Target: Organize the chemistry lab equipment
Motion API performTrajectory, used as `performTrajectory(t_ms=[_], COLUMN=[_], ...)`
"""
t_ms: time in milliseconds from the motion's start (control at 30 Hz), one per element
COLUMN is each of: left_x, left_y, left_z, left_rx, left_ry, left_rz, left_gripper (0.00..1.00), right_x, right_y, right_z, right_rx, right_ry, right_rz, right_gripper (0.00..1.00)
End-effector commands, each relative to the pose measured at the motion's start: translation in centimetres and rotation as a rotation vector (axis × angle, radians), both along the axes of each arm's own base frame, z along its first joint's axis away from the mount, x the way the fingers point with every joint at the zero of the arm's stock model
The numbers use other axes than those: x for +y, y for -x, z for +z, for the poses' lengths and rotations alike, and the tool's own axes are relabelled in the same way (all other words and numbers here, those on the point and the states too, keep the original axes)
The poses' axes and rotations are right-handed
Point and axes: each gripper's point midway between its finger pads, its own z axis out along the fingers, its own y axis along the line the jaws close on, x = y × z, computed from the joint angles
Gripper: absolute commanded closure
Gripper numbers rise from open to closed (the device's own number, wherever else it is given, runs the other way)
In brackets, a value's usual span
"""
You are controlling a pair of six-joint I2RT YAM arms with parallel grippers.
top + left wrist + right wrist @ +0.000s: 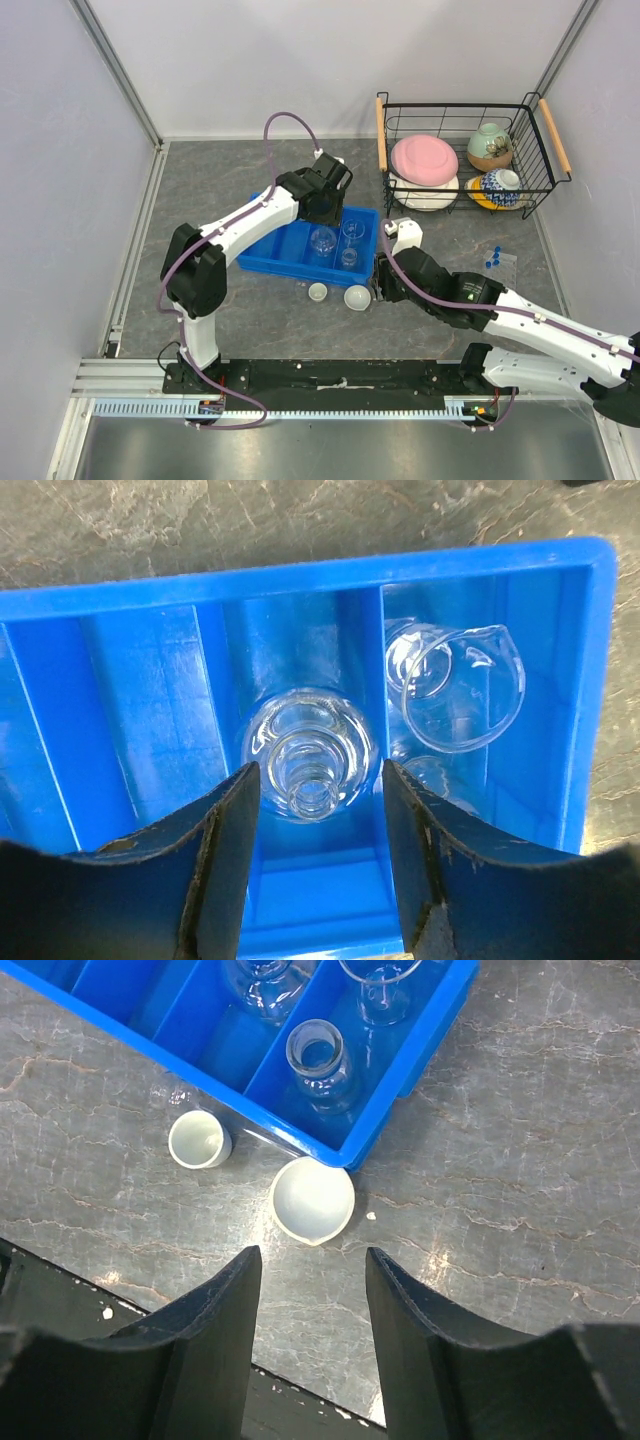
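A blue compartment tray [275,250] holds clear glassware. My left gripper [325,205] hangs over it, open. In the left wrist view its jaws [320,780] stand either side of the neck of an upright clear flask [308,745], with a gap on each side. Beside the flask a clear beaker [460,685] stands upright in the adjoining compartment. Two white dishes sit on the table in front of the tray: a spouted one [312,1200] and a smaller cup [198,1140]. My right gripper [312,1260] is open and empty, just short of the spouted dish. Blue-capped tubes [493,258] lie at the right.
A wire basket [455,100] at the back right holds a pink plate [424,158] and patterned ceramic bowls [490,145]. The tray's front wall [400,1090] stands right behind the dishes. The table's dark front rail [60,1290] runs in front of the dishes.
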Motion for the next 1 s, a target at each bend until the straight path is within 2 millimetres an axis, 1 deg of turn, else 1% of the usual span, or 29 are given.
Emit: performTrajectory(t_ms=[0,67,133,167,200,233,267,300,367,400,467,500,567,600,633,667,700,733,767,800,833,867,967], left_x=[0.0,0.8,1.4,1.8,2.2,2.4,2.9,3.3,3.8,4.2,4.7,5.0,5.4,5.6,5.8,5.8,6.0,5.8,6.3,6.2,6.0,6.4,6.5], left_y=[-0.7,-0.2,0.5,1.1,1.8,2.5,3.2,4.2,5.5,7.0,8.3,9.6,10.7,11.9,12.4,12.9,14.0,14.3,15.0,15.5,15.5,15.9,16.2], left_z=[4.7,6.0,6.5,7.7,7.1,7.4,8.5,7.8,7.6,7.6,7.4,6.7,6.1,4.8,4.7,4.2,2.8,2.6,1.2,0.7,0.4,-0.6,-1.8], left_rx=[-0.086,-0.099,-0.093,-0.109,-0.090,-0.088,-0.103,-0.085,-0.074,-0.070,-0.066,-0.053,-0.048,-0.024,-0.030,-0.022,0.004,-0.001,0.020,0.029,0.023,0.039,0.047], left_ry=[0.018,0.013,0.016,0.035,0.035,0.046,0.069,0.064,0.071,0.083,0.087,0.087,0.080,0.062,0.068,0.072,0.061,0.079,0.061,0.068,0.084,0.073,0.076], left_rz=[-0.012,0.003,0.011,0.019,0.026,0.026,0.031,0.039,0.036,0.031,0.037,0.038,0.045,0.048,0.055,0.055,0.057,0.061,0.064,0.073,0.078,0.090,0.098], left_gripper=[0.41,0.40,0.41,0.41,0.41,0.41,0.41,0.41,0.42,0.43,0.44,0.44,0.45,0.45,0.46,0.47,0.48,0.50,0.51,0.55,0.57,0.57,0.59], right_x=[0.7,0.5,0.5,0.4,0.4,0.3,0.4,0.4,0.3,0.3,0.2,0.2,0.2,0.2,0.2,0.3,0.3,0.3,0.2,0.3,0.2,0.2,0.3], right_y=[0.0,0.0,0.0,0.0,0.0,0.1,0.1,0.2,0.2,0.2,0.2,0.2,0.2,0.2,0.3,0.4,0.4,0.4,0.5,0.5,0.5,0.5,0.7], right_z=[0.5,0.1,-0.1,-0.3,-0.5,-0.6,-0.6,-0.6,-0.2,-0.1,0.1,0.2,0.4,0.2,0.2,0.1,0.1,0.1,-0.1,-0.1,0.0,-0.1,-0.1], right_rx=[-0.005,-0.002,-0.001,0.000,0.001,0.005,0.006,0.006,0.004,0.003,0.001,0.001,0.003,0.006,0.008,0.014,0.015,0.017,0.020,0.022,0.022,0.026,0.032], right_ry=[-0.043,-0.036,-0.035,-0.033,-0.030,-0.026,-0.027,-0.030,-0.034,-0.038,-0.041,-0.041,-0.049,-0.046,-0.048,-0.051,-0.051,-0.052,-0.048,-0.053,-0.053,-0.053,-0.062], right_rz=[0.002,-0.004,-0.002,-0.006,-0.006,-0.007,-0.002,-0.002,-0.004,-0.002,-0.006,-0.006,-0.010,-0.011,-0.010,-0.011,-0.010,-0.012,-0.014,-0.013,-0.017,-0.017,-0.012], right_gripper=[0.47,0.47,0.47,0.47,0.47,0.47,0.47,0.47,0.48,0.48,0.48,0.48,0.48,0.48,0.49,0.49,0.49,0.49,0.50,0.50,0.50,0.50,0.50])
